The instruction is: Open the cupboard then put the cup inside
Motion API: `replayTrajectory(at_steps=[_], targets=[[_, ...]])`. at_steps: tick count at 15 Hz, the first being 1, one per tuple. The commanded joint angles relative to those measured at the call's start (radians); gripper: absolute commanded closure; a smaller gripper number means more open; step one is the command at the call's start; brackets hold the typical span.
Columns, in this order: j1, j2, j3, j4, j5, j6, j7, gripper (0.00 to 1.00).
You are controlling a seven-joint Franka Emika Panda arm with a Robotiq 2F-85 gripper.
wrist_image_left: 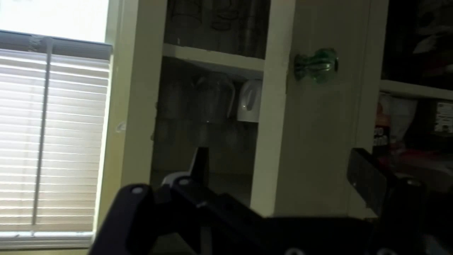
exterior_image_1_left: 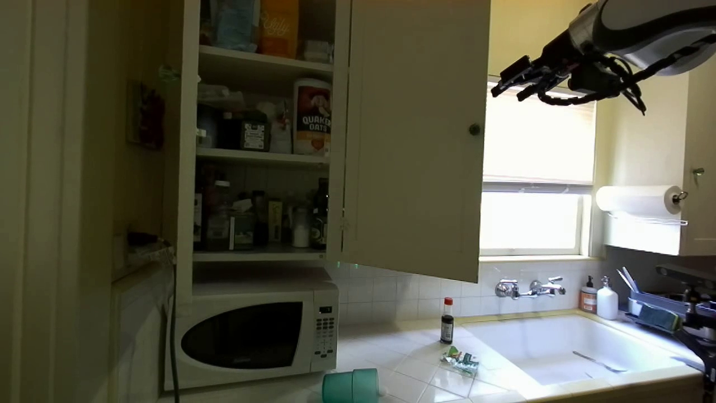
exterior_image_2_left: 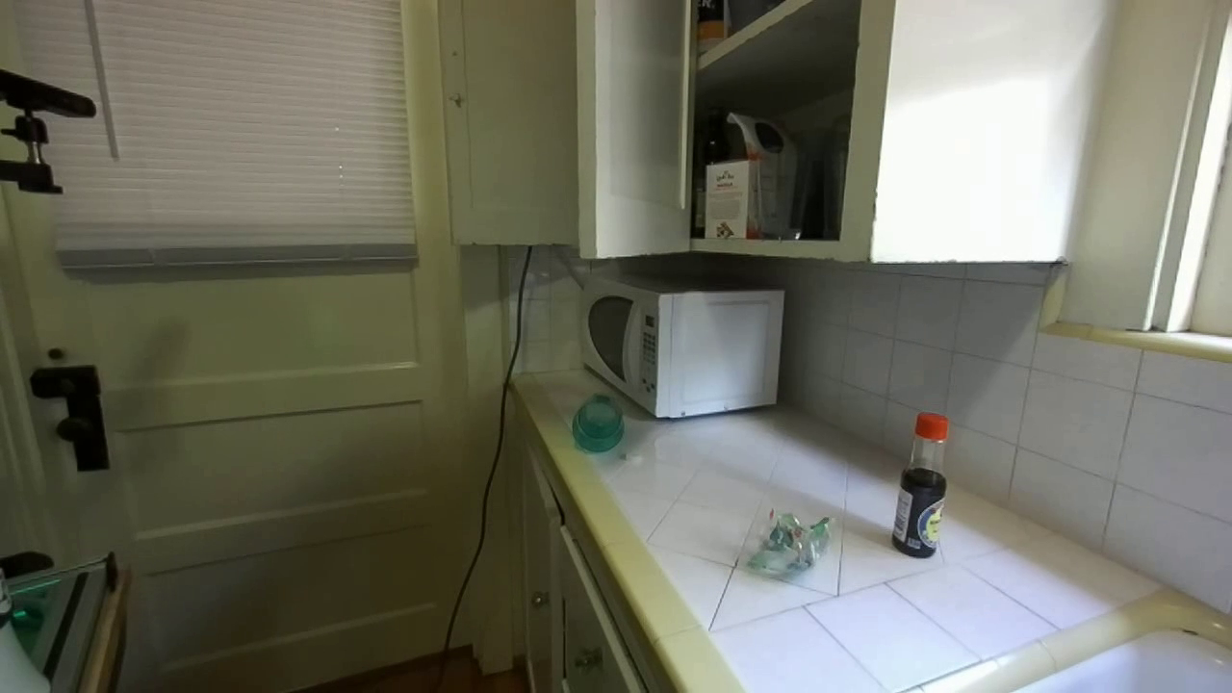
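Observation:
The cupboard's cream-white panel door stands partly open in both exterior views, also in an exterior view. The wrist view stands upside down. It shows the door with its green glass knob, and the cupboard shelf with mugs and glasses. My gripper is high up near the door's free edge, its open fingers wide apart with nothing held. I cannot tell its distance from the door. The cup, translucent teal-green, appears to lie on its side on the counter by the microwave, also in an exterior view.
A microwave stands beneath the crammed open compartment. A red-capped bottle and a crumpled packet are on the tiled counter. A sink lies beside it. A window is right of the door.

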Motion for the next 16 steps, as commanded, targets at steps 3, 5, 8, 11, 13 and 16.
replayTrajectory(at_steps=[3,5,8,11,13,16], targets=[[0.229,-0.017,-0.138,0.045,0.147,-0.054,-0.346,0.00],[0.288,-0.014,-0.181,0.066,0.192,-0.075,-0.428,0.00],[0.323,-0.004,-0.220,0.092,0.245,-0.094,-0.508,0.00],[0.325,-0.001,-0.234,0.092,0.279,-0.090,-0.556,0.00],[0.316,0.002,-0.231,0.090,0.288,-0.089,-0.571,0.00],[0.333,0.016,-0.259,0.102,0.329,-0.083,-0.594,0.00]])
